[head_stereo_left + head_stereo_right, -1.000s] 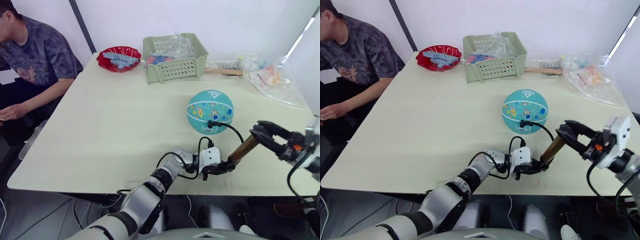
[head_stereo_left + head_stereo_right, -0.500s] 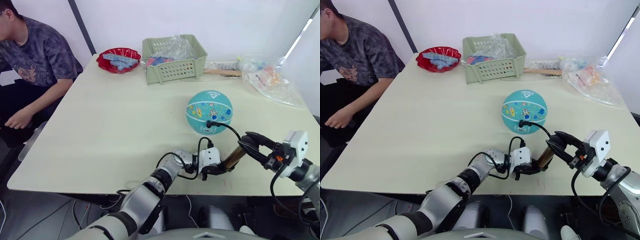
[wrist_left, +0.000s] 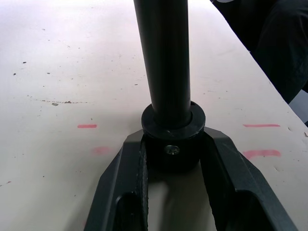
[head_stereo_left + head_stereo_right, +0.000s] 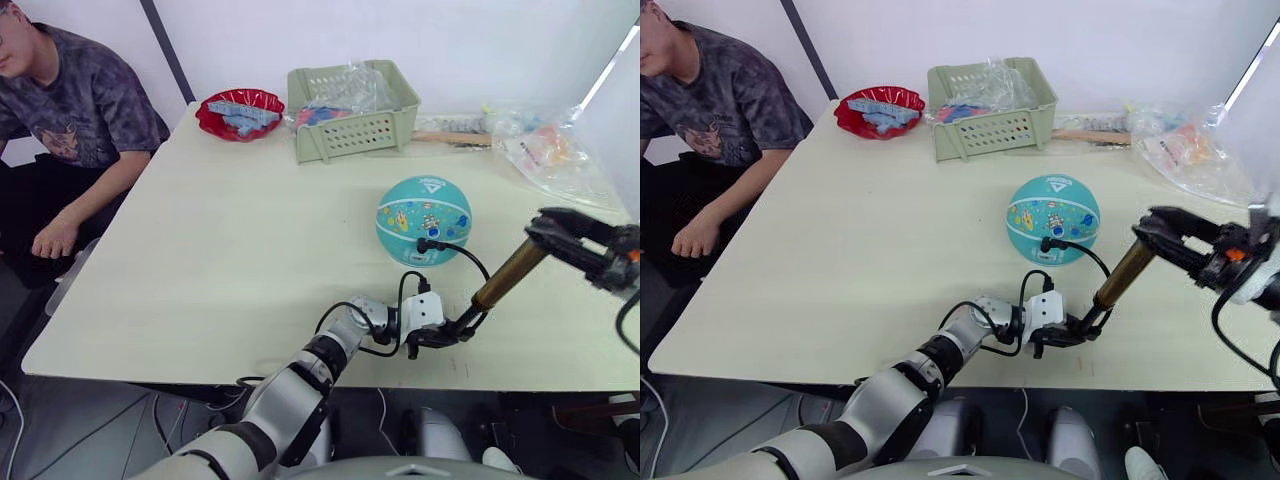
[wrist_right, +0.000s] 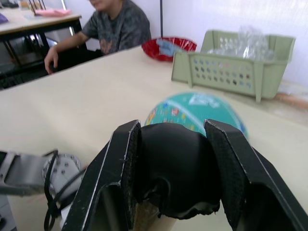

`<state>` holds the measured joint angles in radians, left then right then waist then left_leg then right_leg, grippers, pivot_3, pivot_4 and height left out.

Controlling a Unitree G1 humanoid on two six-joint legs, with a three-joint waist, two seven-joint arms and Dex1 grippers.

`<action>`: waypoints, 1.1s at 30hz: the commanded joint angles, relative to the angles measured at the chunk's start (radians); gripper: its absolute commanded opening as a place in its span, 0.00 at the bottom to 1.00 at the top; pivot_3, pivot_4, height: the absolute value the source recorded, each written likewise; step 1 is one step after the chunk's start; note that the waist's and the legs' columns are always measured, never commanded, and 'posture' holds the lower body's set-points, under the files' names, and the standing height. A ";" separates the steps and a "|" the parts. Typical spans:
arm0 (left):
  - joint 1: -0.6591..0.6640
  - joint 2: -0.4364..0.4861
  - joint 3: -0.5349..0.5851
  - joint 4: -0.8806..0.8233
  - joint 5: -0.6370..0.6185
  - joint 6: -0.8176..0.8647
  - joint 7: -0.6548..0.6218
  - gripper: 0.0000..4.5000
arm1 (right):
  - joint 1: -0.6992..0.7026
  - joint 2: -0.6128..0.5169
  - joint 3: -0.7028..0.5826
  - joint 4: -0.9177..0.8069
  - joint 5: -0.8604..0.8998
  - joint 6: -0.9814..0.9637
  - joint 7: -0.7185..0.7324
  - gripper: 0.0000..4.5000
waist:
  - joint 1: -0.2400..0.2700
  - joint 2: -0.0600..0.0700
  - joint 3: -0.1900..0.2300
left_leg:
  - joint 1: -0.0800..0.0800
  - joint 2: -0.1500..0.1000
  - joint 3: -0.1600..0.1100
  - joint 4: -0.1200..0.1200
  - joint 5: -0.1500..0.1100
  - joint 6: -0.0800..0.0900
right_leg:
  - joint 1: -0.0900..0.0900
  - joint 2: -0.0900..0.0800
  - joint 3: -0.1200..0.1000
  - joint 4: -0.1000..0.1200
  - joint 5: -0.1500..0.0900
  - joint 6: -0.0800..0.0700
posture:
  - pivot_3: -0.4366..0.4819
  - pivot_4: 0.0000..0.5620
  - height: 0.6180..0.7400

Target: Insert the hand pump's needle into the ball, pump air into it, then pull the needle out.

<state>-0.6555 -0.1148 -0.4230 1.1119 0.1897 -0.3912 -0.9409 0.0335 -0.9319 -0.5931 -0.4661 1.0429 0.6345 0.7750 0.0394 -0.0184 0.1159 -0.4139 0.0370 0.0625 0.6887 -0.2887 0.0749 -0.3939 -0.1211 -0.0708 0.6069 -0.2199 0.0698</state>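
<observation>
The needle [image 4: 427,244] looks already seated in the near side of the ball [image 4: 423,221], which sits right of centre on the table [image 4: 200,240], so the first step seems done. The pump [image 4: 505,278] slants up to the right near the front edge. The left gripper [image 4: 448,334] is clamped on its lower black cap, holding it at the tabletop, and the right gripper [image 4: 548,232] is clenched around the top handle, with the bronze body stretched out between them. The hose [image 4: 460,250] arcs from the ball to the pump's base. I'd say pumping is in progress; more strokes, then pulling the needle out, remain.
</observation>
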 commanded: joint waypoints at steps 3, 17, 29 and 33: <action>0.063 0.051 -0.041 0.111 0.074 0.062 0.007 0.25 | -0.088 -0.067 -0.155 0.014 0.070 0.035 -0.037 0.36 | 0.001 -0.001 0.000 | 0.000 0.000 0.000 0.000 0.000 0.000 | 0.000 0.000 0.000 0.000 0.000 0.000 | 0.48 0.27 0.98; 0.066 0.054 -0.042 0.113 0.076 0.062 0.006 0.25 | 0.042 0.002 -0.079 -0.054 -0.030 0.045 0.000 0.36 | 0.000 -0.005 -0.002 | 0.000 0.001 -0.001 0.000 0.000 0.000 | 0.001 0.001 0.000 0.000 0.000 0.000 | 0.48 0.27 0.98; 0.070 0.057 -0.040 0.108 0.075 0.061 0.007 0.25 | 0.188 0.226 0.217 -0.036 -0.259 -0.135 0.013 0.36 | -0.003 -0.012 -0.015 | 0.002 0.002 -0.001 -0.001 0.000 0.000 | 0.001 0.003 0.000 0.000 0.000 0.000 | 0.48 0.27 0.98; 0.071 0.059 -0.039 0.106 0.075 0.061 0.007 0.25 | 0.235 0.279 0.294 -0.001 -0.349 -0.216 0.025 0.36 | -0.004 -0.013 -0.018 | 0.002 0.002 -0.001 -0.001 0.000 0.000 | 0.001 0.003 0.000 0.000 0.000 0.000 | 0.48 0.27 0.98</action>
<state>-0.6400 -0.0994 -0.4263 1.1129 0.1984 -0.3921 -0.9337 0.2179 -0.6570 -0.3802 -0.5149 0.7531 0.4048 0.7777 0.0354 -0.0318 0.0976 -0.4118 0.0395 0.0611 0.6879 -0.2887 0.0747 -0.3928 -0.1178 -0.0710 0.6072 -0.2202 0.0695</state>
